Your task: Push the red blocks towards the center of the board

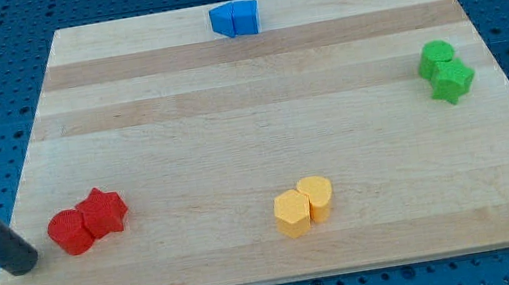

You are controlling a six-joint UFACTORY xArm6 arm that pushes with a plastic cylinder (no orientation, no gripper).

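Observation:
Two red blocks sit touching near the board's lower left: a red round block point(70, 232) and, on its right, a red star-shaped block point(103, 213). My tip point(22, 263) is the lower end of a dark rod that comes in from the view's left edge. It rests at the board's left edge, just left of and slightly below the red round block, with a small gap between them.
The wooden board point(256, 82) lies on a blue perforated table. Two blue blocks point(235, 19) sit at the top centre, two green blocks point(445, 70) at the right, two yellow blocks point(303, 205) at the bottom centre.

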